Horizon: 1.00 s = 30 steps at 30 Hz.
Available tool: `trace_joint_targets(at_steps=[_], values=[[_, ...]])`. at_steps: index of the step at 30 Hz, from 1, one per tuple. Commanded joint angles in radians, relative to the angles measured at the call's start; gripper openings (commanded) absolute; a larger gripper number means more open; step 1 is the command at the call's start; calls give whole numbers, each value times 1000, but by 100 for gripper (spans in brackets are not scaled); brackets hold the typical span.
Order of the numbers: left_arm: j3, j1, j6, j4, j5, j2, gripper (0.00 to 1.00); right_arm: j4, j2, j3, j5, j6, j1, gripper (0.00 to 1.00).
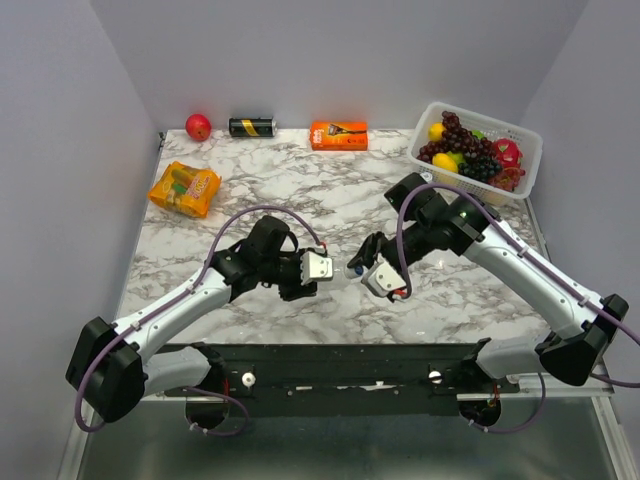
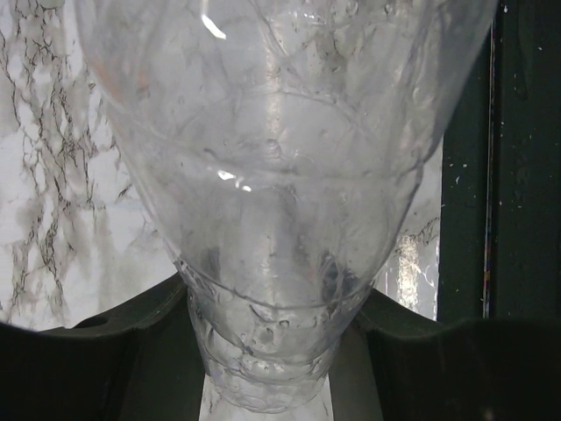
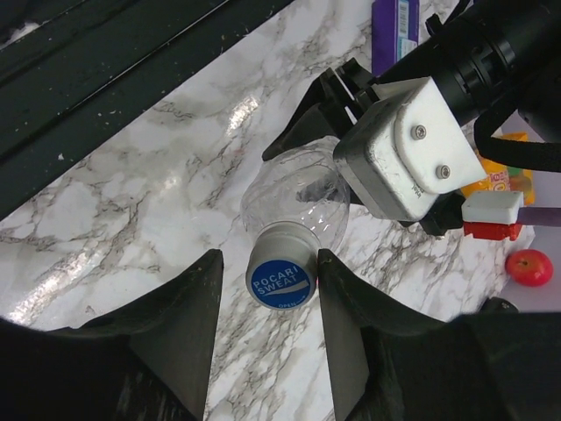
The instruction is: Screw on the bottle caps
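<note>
My left gripper (image 1: 318,268) is shut on a clear plastic bottle (image 2: 280,175), which lies sideways just above the marble table with its neck toward my right gripper (image 1: 365,270). In the right wrist view the bottle (image 3: 298,197) carries a cap (image 3: 280,279) with a blue "Pocari Sweat" top on its neck. The cap sits between my right gripper's (image 3: 267,289) open jaws. The right finger touches or nearly touches the cap, and the left finger stands a small gap away. The second bottle and the whitish cap are out of view.
A white basket (image 1: 524,160) of fruit stands at the back right. An orange box (image 1: 338,134), a black-and-yellow can (image 1: 251,127) and a red apple (image 1: 198,127) line the back edge. An orange snack packet (image 1: 185,188) lies at the left.
</note>
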Motion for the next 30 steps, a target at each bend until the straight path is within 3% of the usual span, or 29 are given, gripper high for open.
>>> trace_joint_targets(at_steps=[1, 5, 8, 9, 11, 13, 14, 15, 17, 18, 20, 21, 22, 26, 27, 30], values=[[28, 6, -11, 40, 35, 6, 0, -31, 5, 35, -15, -12, 9, 49], [27, 8, -11, 44, 35, 3, 0, -29, 31, 61, -14, 30, 8, 33], [19, 9, -22, 64, 32, -3, 0, 67, 55, 71, -14, 185, 8, 26], [10, 9, -42, 92, 26, -6, 0, 118, 63, 74, 9, 356, 8, 20], [-10, 9, -108, 160, -52, -20, 0, 230, 101, 102, 48, 535, 0, 15], [-53, 9, -284, 334, -156, -52, 0, 242, 211, 226, 69, 831, -41, 8], [-67, 8, -328, 392, -286, -69, 0, 241, 250, 276, 51, 937, -66, 5], [-105, 5, -361, 509, -346, -86, 0, 242, 332, 367, 24, 1152, -90, 1], [-139, -15, -404, 614, -559, -131, 0, 215, 408, 448, -6, 1339, -159, 0], [-149, -26, -383, 676, -625, -134, 0, 198, 451, 490, -35, 1496, -179, 1], [-147, -44, -262, 707, -705, -111, 0, 161, 550, 565, -67, 1652, -231, 0], [-148, -49, -217, 733, -756, -102, 0, 172, 563, 559, -119, 1817, -250, 0], [-156, -54, -155, 745, -756, -98, 0, 211, 555, 508, -122, 1876, -268, 0], [-260, -89, 360, 894, -790, -97, 0, 224, 540, 422, -168, 1953, -268, 0], [-289, -92, 428, 981, -796, -95, 0, 235, 537, 406, -179, 1979, -270, 0], [-364, -98, 545, 1024, -810, -92, 0, 262, 542, 407, -211, 1996, -271, 0]])
